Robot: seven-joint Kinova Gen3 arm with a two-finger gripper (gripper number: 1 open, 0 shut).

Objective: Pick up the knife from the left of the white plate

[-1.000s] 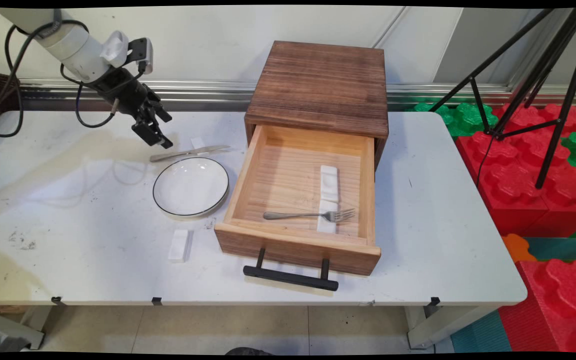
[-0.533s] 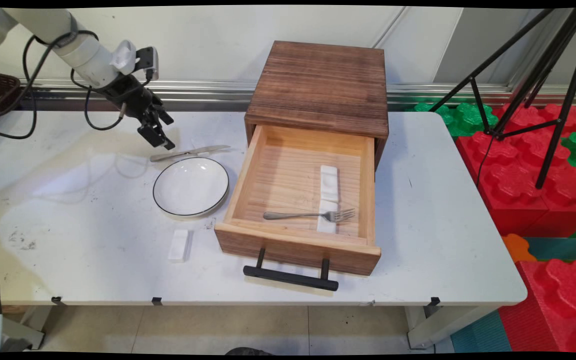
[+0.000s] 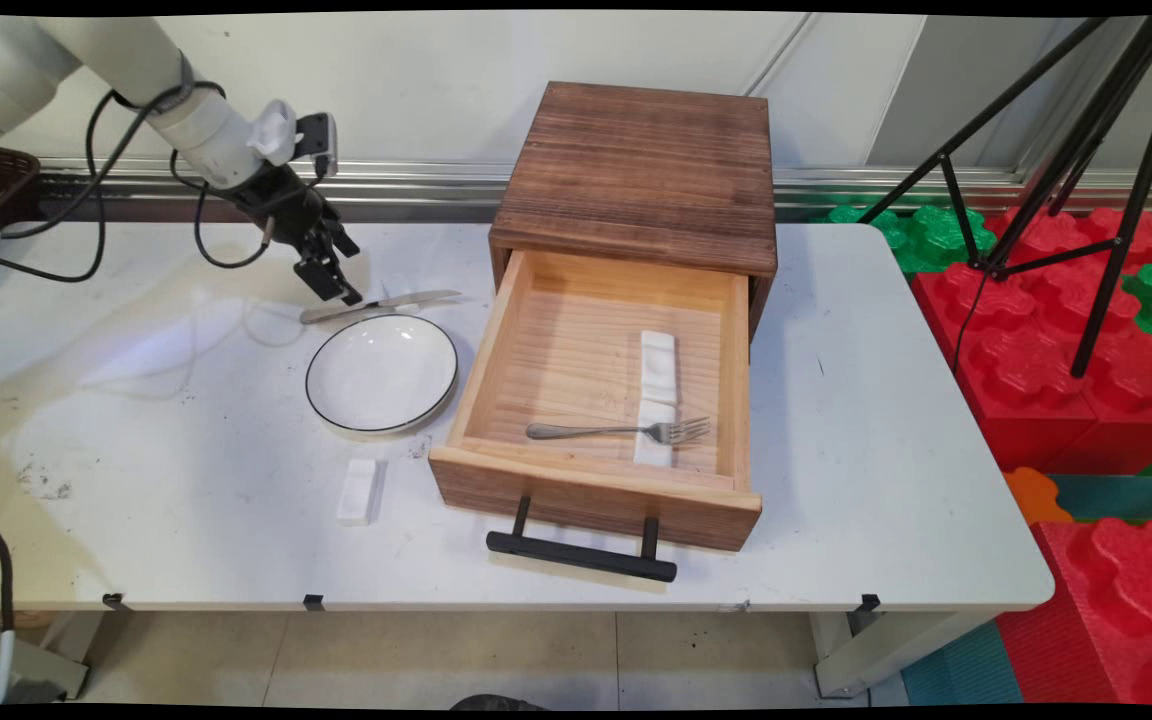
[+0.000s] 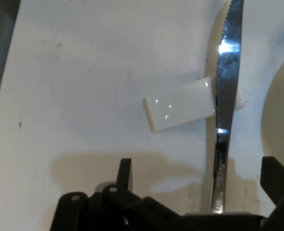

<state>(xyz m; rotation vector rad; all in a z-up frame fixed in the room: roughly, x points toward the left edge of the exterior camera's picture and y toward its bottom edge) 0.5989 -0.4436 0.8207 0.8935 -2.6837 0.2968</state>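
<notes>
Here the end effector (image 3: 339, 288) hangs just above the worktop (image 3: 136, 420), over the handle end of a knife (image 3: 379, 304). In the hand view its two fingers (image 4: 124, 174) stand wide apart, one on each side of the knife (image 4: 225, 110) handle, so the end effector is open and grips nothing. The knife lies flat with its serrated blade across a white rest (image 4: 180, 104), a small rectangular block that props it up; in the main view the rest is mostly hidden behind the knife. A white plate (image 3: 382, 373) with a dark rim sits just beside the knife, on the near side. A second white rest (image 3: 357, 490) lies on the worktop near the plate's front edge, apart from it. To the right stands a dark wooden box (image 3: 641, 175) with its light wooden drawer (image 3: 596, 480) pulled out. Inside the drawer lie two more white rests end to end (image 3: 658, 366), and a fork (image 3: 616, 431) lies with its tines on the nearer one.
</notes>
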